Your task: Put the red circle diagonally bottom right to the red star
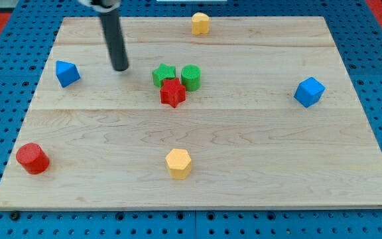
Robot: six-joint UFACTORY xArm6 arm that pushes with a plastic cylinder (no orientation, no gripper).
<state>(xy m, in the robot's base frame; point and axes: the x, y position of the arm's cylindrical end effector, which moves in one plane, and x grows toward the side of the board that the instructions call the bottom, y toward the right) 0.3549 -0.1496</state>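
Note:
The red circle (pixel 32 158) lies near the bottom left corner of the wooden board (pixel 257 153). The red star (pixel 172 93) sits near the board's middle, touching a green star (pixel 164 75) above it and a green circle (pixel 191 77) to its upper right. My tip (pixel 120 68) is at the upper left of the board, left of the green star and right of a blue block (pixel 67 73). It touches no block. The red circle is far to the lower left of the tip.
A yellow block (pixel 200 23) sits at the view's top centre. A yellow hexagon (pixel 178 163) lies at the bottom centre. A blue cube (pixel 309 91) is at the right. Blue pegboard surrounds the board.

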